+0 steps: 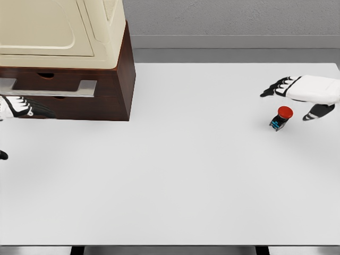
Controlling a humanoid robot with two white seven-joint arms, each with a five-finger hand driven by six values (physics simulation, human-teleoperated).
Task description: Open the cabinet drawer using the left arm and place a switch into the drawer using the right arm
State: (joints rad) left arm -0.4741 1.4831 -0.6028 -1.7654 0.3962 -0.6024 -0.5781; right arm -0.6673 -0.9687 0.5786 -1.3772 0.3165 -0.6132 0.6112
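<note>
A white worktop [175, 175] fills most of the head view, its far edge running along a grey wall and its near edge showing just above the bottom of the picture. At the far left stands a dark brown cabinet [121, 79] carrying a cream-coloured appliance [64, 26] on top. The cabinet front shows a drawer [48, 87] with a flat metallic handle [85, 87] across it; whether the drawer is pulled out at all cannot be told from this angle.

The left hand [21, 108] comes in at the left picture edge, just below the handle and in front of the cabinet's lower front. Only part of it shows, so its fingers cannot be judged.

At the far right, the right hand [303, 95] hovers close to the worktop's right edge, fingers spread and relaxed, grasping nothing. The switch [281, 118], a small dark body with a red button top, lies tilted on the worktop just under and beside that hand, between thumb and fingers but apart from them.

Between cabinet and switch the worktop is a wide bare stretch, reaching to the near edge.
</note>
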